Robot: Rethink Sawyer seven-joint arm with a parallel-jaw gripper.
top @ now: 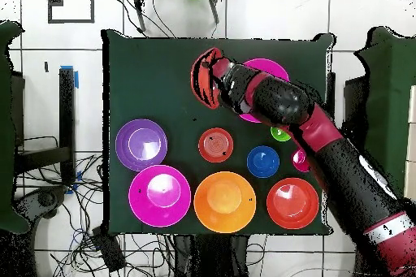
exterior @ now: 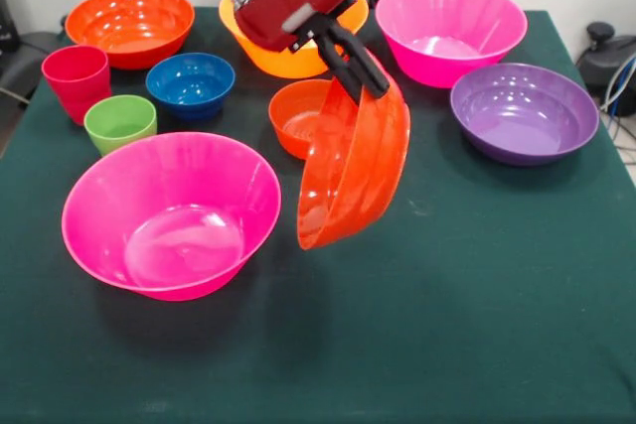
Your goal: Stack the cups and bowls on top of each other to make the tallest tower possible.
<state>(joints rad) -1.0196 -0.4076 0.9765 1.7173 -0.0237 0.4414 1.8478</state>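
Observation:
My gripper [exterior: 370, 86] is shut on the rim of a red-orange bowl [exterior: 353, 171] and holds it in the air, tilted almost on edge. It hangs just right of the large magenta bowl [exterior: 169, 211] at the front left. In the overhead view the gripper [top: 214, 80] and the held bowl [top: 203, 75] sit beside that magenta bowl [top: 272, 68], which the arm partly hides. A small orange-red bowl [exterior: 296, 116] stands just behind the held bowl. The red-pink cup [exterior: 77, 79] and the lime green cup [exterior: 120, 123] stand at the left. No bowl sits inside another.
A second magenta bowl [exterior: 450, 29] and a purple bowl [exterior: 524, 111] stand at the right. A light orange bowl [exterior: 283, 55] is behind the gripper. A red-orange bowl [exterior: 129, 25] is at the back left, with a small blue bowl [exterior: 190, 83] near it.

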